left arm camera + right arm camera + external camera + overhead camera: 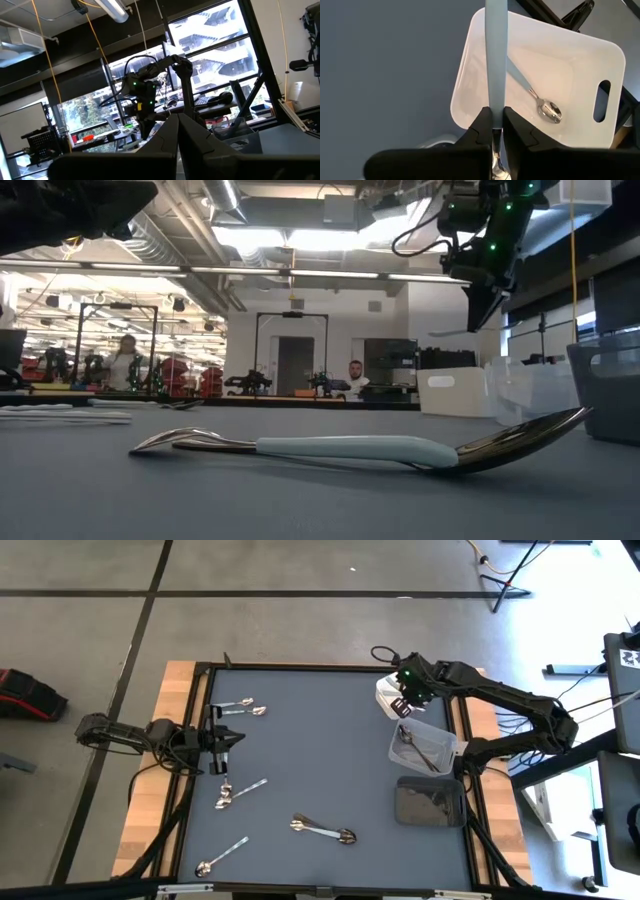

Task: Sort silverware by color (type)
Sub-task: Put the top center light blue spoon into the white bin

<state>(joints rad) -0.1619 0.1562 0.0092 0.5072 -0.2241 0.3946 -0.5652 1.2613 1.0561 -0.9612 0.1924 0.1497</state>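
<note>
Several pieces of silverware (322, 829) lie scattered on the grey table (320, 740), most on its left and near half: a pair near the far left corner, a pair left of centre, one near the front left corner, and a pair toward the front middle. In the low view the nearest pieces show a pale blue handle with a shiny metal spoon bowl at one end and slim metal tines beside it.

The right gripper (494, 131) hangs over the white bin (580, 50) at the table's far right edge, its fingers (482, 125) closed on a pale-blue-handled utensil (496, 55) that is held roughly level above the bin. Inside that bin already lies a spoon (546, 107) with a shiny bowl and a pale blue handle. Next along the right edge sits a clear bin (421, 745) holding dark-handled pieces, and nearer the front a dark bin (430, 800).

The left gripper (232, 737) waits at the left edge of the table, raised and pointing inward, its fingers (172, 132) pressed together and holding nothing.

The middle of the table is open between the scattered pieces and the row of bins. A wooden border (175, 700) runs outside the dark frame on both sides.
</note>
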